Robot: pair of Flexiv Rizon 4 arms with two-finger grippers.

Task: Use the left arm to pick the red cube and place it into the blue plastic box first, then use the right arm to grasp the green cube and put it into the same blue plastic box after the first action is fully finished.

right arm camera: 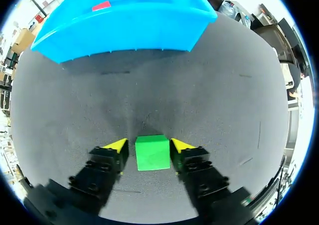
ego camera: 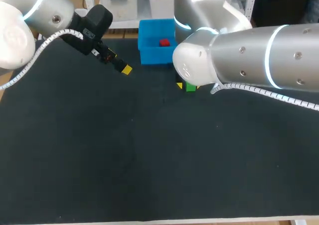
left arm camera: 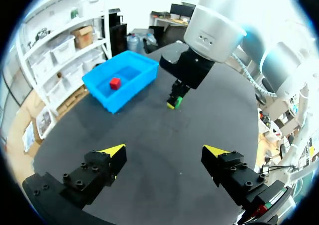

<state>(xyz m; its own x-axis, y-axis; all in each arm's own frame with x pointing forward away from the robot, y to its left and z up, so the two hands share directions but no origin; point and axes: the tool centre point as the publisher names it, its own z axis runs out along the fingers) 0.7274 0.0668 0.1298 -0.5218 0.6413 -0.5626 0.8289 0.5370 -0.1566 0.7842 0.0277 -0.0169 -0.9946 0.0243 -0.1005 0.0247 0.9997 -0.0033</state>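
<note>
Green cube (right arm camera: 152, 153) between unclenched right jaws; left jaws released; red cube (ego camera: 164, 43) inside blue box (ego camera: 149, 56).

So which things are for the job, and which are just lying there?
For the job: red cube, blue plastic box, green cube, left gripper, right gripper.
Just there: only the black table.
</note>
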